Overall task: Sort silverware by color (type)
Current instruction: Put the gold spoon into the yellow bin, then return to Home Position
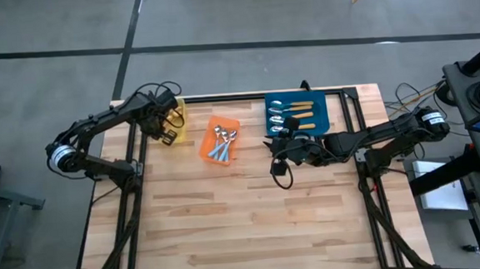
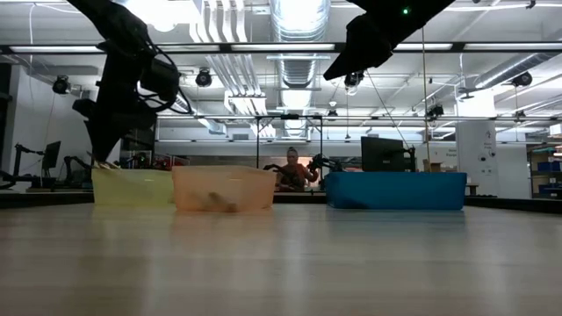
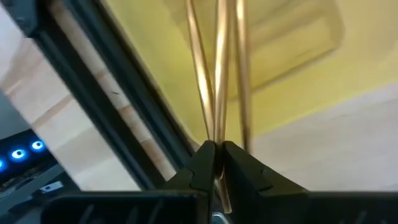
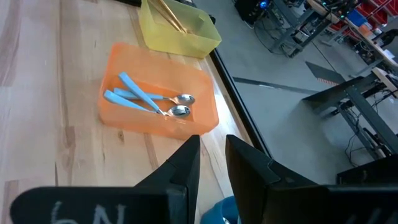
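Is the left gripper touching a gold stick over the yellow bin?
Touching. The left wrist view shows the left gripper pinched on a gold stick above the yellow bin.

Two dark, jointed arms with black cables looped at their wrists. The left arm ends in a white-ringed base joint, as does the right arm. Its gripper has black wedge-shaped fingers.

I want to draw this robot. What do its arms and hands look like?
Both arms are dark, thin and jointed, with looping black cables. The left hand and right hand each have two black, wedge-shaped fingers. A white-ringed joint sits at the left arm's base.
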